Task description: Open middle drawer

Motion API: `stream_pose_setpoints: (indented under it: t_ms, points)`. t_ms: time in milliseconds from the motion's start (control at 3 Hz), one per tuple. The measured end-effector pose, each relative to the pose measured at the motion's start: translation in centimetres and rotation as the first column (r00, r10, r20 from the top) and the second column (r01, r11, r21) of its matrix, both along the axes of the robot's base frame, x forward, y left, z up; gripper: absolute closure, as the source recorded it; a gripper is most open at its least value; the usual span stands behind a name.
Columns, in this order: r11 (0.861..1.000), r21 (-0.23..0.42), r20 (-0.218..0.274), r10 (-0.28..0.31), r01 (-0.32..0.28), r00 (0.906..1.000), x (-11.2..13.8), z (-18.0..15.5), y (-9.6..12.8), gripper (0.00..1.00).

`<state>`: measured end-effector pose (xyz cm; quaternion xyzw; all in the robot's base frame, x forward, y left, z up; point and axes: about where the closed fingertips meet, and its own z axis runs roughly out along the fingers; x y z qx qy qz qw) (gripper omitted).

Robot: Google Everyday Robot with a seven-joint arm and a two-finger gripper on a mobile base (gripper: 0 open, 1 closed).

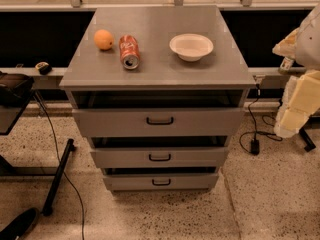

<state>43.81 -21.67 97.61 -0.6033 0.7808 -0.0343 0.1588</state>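
Observation:
The grey cabinet (160,59) has three drawers stacked down its front. The middle drawer (200,157) has a medium-height flat front and a small black loop handle (160,157). It stands slightly out, with a dark gap above its front. The taller top drawer (210,121) sticks out further. The slim bottom drawer (195,182) sits just below. My gripper (285,51) is at the right edge of the view, on the cream arm (297,106). It is right of the cabinet, level with its top and well apart from the middle drawer's handle.
On the cabinet top lie an orange (103,39), a red soda can (129,52) on its side and a white bowl (191,46). A black table leg (57,176) and cable (75,194) are at the left. A black plug and cord (254,145) lie on the floor at the right.

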Motion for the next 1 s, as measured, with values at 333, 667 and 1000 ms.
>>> stream_pose_setpoints:
  t_ms: [333, 667, 1000]
  points:
    - [1.0, 0.0, 0.0, 0.0, 0.0, 1.0, 0.0, 0.0, 0.0, 0.0]
    - [1.0, 0.019, -0.014, 0.021, -0.021, 0.9997, 1.0, -5.7, 1.8, 0.0]
    - [1.0, -0.028, -0.014, -0.013, 0.013, 0.9998, 2.0, -12.9, 3.0, 0.0]
